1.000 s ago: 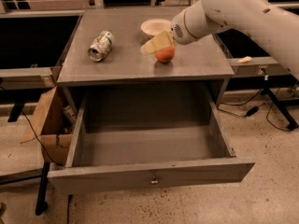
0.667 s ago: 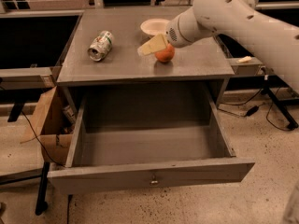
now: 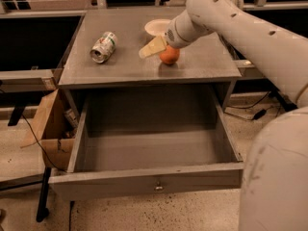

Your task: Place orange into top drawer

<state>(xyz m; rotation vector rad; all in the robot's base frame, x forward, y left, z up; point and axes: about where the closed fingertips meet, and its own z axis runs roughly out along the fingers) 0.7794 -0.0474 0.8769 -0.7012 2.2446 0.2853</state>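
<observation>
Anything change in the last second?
Only the arm: its rear section swung into the lower right of view, and the hand edged slightly left, staying at the orange on the cabinet top. Orange, can, bowl and open top drawer unmoved.

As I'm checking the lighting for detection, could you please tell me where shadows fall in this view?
Camera view: warm, dim light; the top drawer is shaded inside, darkest at the back under the cabinet top; the orange casts a small shadow at its base; the gripper sits at the orange, above the cabinet top; no strong glare.
</observation>
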